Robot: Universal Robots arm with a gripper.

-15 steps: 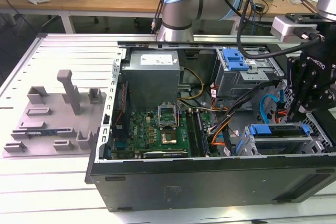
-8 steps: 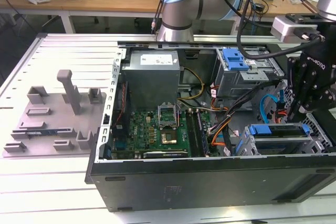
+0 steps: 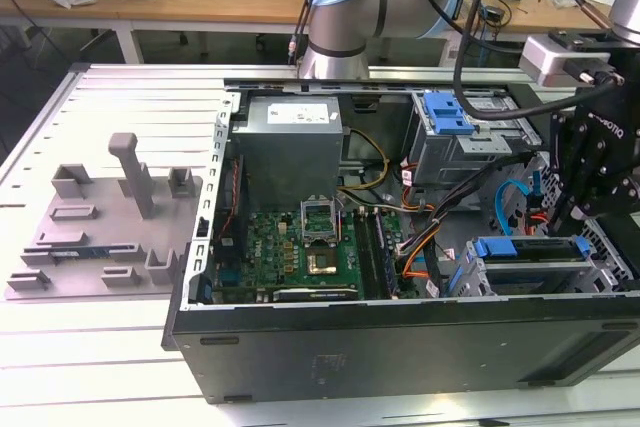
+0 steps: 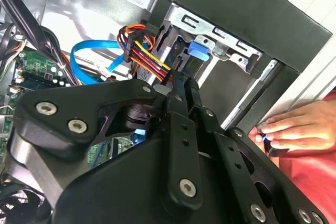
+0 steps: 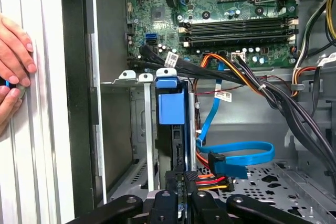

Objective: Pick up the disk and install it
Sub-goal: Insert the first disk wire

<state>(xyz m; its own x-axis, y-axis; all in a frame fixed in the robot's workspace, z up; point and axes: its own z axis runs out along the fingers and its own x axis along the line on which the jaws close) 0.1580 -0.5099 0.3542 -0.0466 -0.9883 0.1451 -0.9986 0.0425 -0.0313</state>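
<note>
At the exterior view's left, a grey moulded plastic fixture [image 3: 100,227] with upright posts lay on the white slatted table [image 3: 60,367], well apart from the work.

Right of it stood the open black computer case [image 3: 400,347]. A grey metal power supply box [image 3: 290,137] sat at its far side and the green motherboard [image 3: 300,247] nearer.

Further right, at the near right of the case, was the metal drive cage [image 5: 148,140]. The disk [image 3: 530,247], a flat silver hard drive in a blue plastic carrier frame, sat in a slot of this cage. In the first wrist view it was seen edge-on, blue tab toward the motherboard.

The black gripper [image 5: 182,195] hung right above the cage. Its fingers were drawn close together with no clear gap, tips at the disk's end. Could not tell whether they nipped the frame or merely pressed on it.

A flat blue cable [image 5: 236,156] looped loose beside the cage. A black power connector [image 5: 210,179] with red, yellow and orange wires lay just beside the disk's end; plugged in or not, could not tell.

Outside the case's black wall, a person's hand [image 5: 13,66] rested on the table.

Judgement: pick-up done and disk entered in its slot. Full seating not confirmed.
</note>
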